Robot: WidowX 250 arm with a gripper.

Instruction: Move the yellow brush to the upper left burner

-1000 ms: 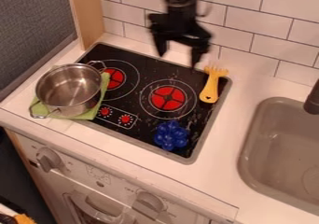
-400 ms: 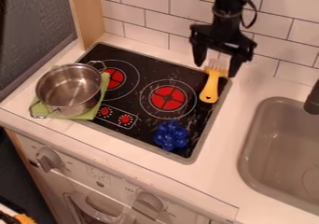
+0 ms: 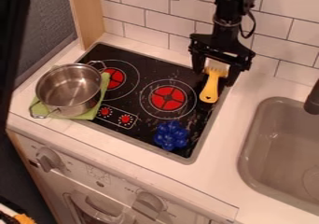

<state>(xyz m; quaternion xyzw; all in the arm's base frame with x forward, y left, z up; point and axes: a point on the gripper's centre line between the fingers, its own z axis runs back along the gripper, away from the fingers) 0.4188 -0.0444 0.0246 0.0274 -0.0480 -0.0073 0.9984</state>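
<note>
So the gripper (image 3: 215, 76) has slid over to the right and come down lower since that first frame, when it was hanging nearer 12 o'clock of the stovetop (image 3: 144, 62). It's now around 2 o'clock, right over the bristle end of the yellow brush (image 3: 211, 88). Brush hasn't budged, btw

Claw-wise, the two fingers are apart, one either side of the bristles, and not clamped on anything. Can't tell if either one is actually touching the brush tho. The brush is lying at about 2 o'clock on the stovetop, bristles aimed roughly at 12 and handle end at roughly 6, with the right burner (image 3: 167, 98) just beside it at its 9 o'clock

As for the rest, the upper left burner (image 3: 112, 78) is at 10 o'clock on the stovetop. Metal pot (image 3: 70, 90) is over at 9, sitting on a green cloth (image 3: 87, 115). Some bumpy blue thing (image 3: 170, 136), kinda like toy grapes, is at 5, and the grey sink (image 3: 274, 146) is off past the stovetop at 4 o'clock
</note>
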